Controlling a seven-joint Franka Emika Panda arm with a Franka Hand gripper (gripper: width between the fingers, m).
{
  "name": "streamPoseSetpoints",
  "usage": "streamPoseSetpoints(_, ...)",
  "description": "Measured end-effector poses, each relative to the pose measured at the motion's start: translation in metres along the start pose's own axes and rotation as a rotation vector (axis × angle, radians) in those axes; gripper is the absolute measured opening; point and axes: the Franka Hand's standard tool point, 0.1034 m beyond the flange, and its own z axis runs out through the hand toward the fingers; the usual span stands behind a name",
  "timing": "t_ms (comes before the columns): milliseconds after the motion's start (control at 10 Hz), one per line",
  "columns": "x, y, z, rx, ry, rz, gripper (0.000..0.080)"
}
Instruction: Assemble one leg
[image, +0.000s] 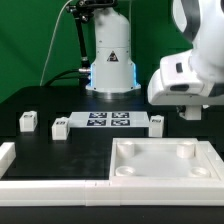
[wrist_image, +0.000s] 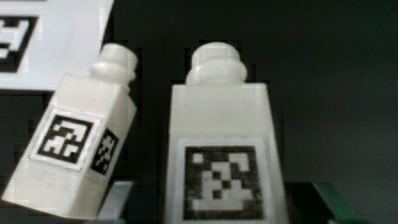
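Observation:
In the wrist view a white leg (wrist_image: 222, 140) with a rounded peg end and a black-and-white tag lies lengthwise between my fingers (wrist_image: 135, 200). The jaws sit close on both its sides, and my gripper (wrist_image: 226, 205) is shut on it. A second leg (wrist_image: 80, 130) leans tilted right beside it, close to the one I hold. In the exterior view my gripper (image: 188, 108) hangs low over the table at the right, mostly hidden under the white hand; the held leg shows just below the hand. One leg (image: 156, 123) stands just to its left.
The marker board (image: 105, 121) lies mid-table, and its corner (wrist_image: 27, 40) shows in the wrist view. Two more legs (image: 28, 121) (image: 59, 126) stand at the left. The large white panel (image: 165, 172) with round sockets lies in front. A white rail (image: 6, 160) edges the front left.

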Motion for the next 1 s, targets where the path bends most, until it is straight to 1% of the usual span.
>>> streamPoseSetpoints(100, -0.005, 0.001, 0.002, 0.003, 0.049, 0.0, 0.0291)
streamPoseSetpoints(200, 0.002, 0.001, 0.0, 0.013, 0.126, -0.01, 0.0291)
streamPoseSetpoints(300, 0.004, 0.005, -0.005, 0.021, 0.183, -0.025, 0.0291)
streamPoseSetpoints(500, 0.01, 0.01, -0.027, 0.043, 0.358, -0.034, 0.0291)
streamPoseSetpoints(600, 0.013, 0.012, -0.031, 0.053, 0.456, -0.031, 0.0291)
streamPoseSetpoints(700, 0.013, 0.011, -0.029, 0.055, 0.509, -0.033, 0.0291)
streamPoseSetpoints(900, 0.018, 0.009, -0.035, 0.069, 0.696, -0.042, 0.0291)
streamPoseSetpoints(1000, 0.016, 0.009, -0.039, 0.073, 0.762, -0.049, 0.0291)
